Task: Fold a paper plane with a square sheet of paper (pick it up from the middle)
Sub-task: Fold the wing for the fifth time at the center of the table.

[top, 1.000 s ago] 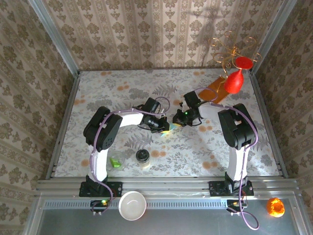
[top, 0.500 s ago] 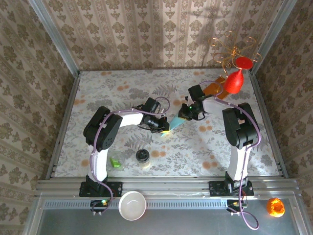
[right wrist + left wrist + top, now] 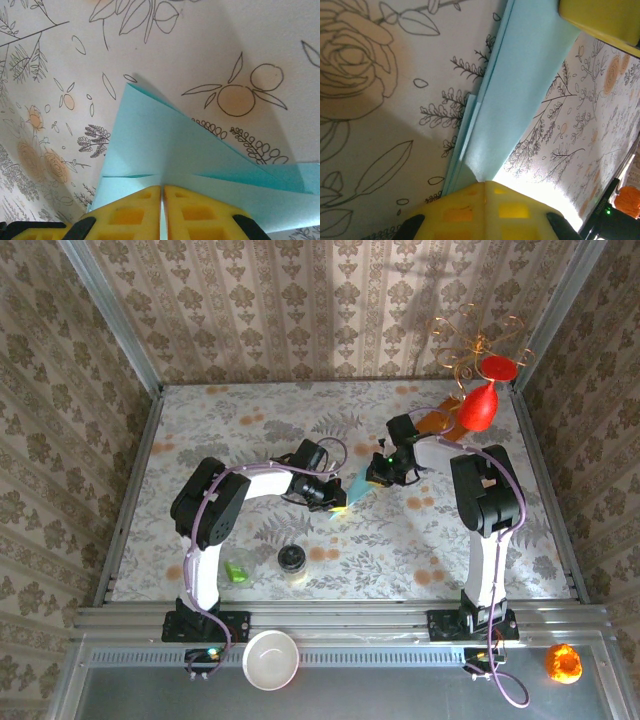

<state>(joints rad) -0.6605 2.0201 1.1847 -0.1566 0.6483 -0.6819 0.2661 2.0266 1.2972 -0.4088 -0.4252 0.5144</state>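
Note:
The light blue sheet of paper (image 3: 357, 486) is folded into layers and stretched between both grippers above the table's middle. My left gripper (image 3: 336, 503) is shut on its near-left end; in the left wrist view the yellow fingertips (image 3: 485, 182) pinch the folded paper (image 3: 520, 75), which runs away as a narrow strip. My right gripper (image 3: 376, 478) is shut on the far-right end. In the right wrist view its fingertips (image 3: 162, 187) clamp the paper (image 3: 165, 145), whose creased flaps spread out to a point beyond them.
An orange-brown sheet (image 3: 438, 424) lies at the back right under a red ornament on gold wire (image 3: 480, 405). A dark-lidded jar (image 3: 292, 562) and a small green item (image 3: 236, 571) sit near the front left. A white bowl (image 3: 271, 658) and an orange object (image 3: 563, 663) rest on the front ledge.
My right gripper has moved back and to the right along the paper, uncovering more of the blue sheet between the grippers. The left gripper stayed put.

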